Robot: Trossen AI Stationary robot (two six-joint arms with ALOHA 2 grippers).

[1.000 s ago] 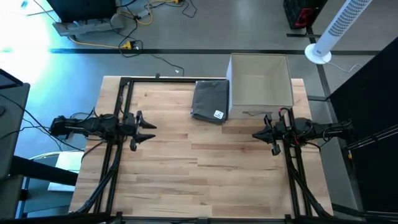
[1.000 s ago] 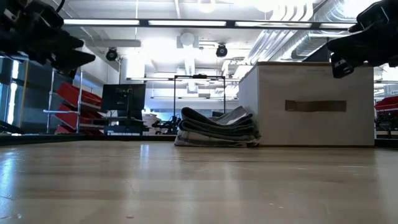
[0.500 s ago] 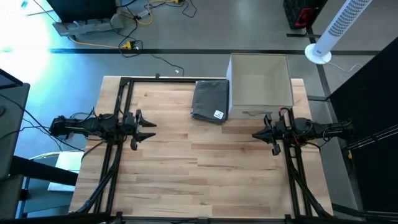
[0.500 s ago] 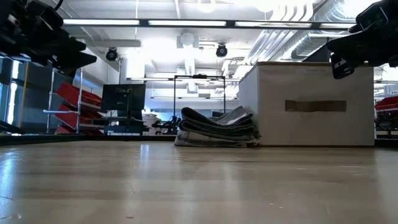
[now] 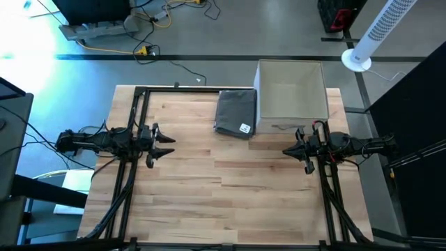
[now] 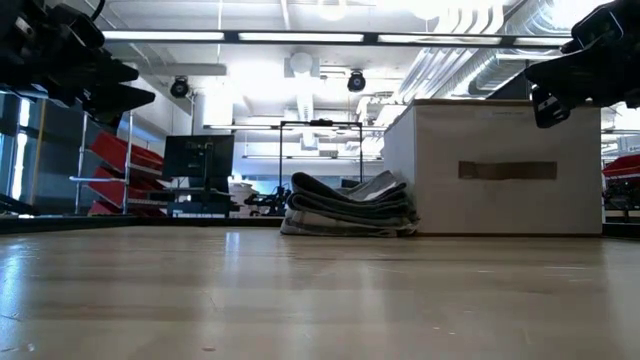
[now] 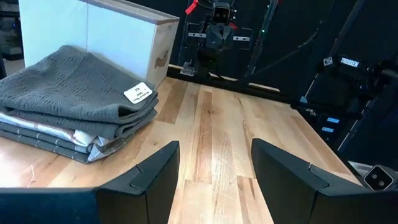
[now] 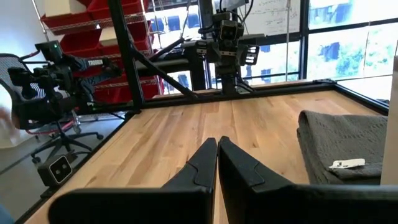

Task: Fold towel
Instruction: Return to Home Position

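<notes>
Beside square box point(image 5: 291, 87): folded waffle-textured gray towel point(image 5: 235, 111); left gripper point(image 5: 169, 147) spread, right gripper point(image 5: 286, 150) clenched.

The lower towels point(image 7: 53, 135) are hidden from above by the gray towel point(image 5: 234, 110), whose label point(image 7: 138, 93) print cannot be read.

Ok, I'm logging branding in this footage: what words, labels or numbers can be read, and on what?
"TROSSEN": white letters on the dark equipment seen in the left wrist view.
White tag on the folded grey towel: print too small to read.
Handwriting on the white board in the room behind: too blurred to read.
</notes>
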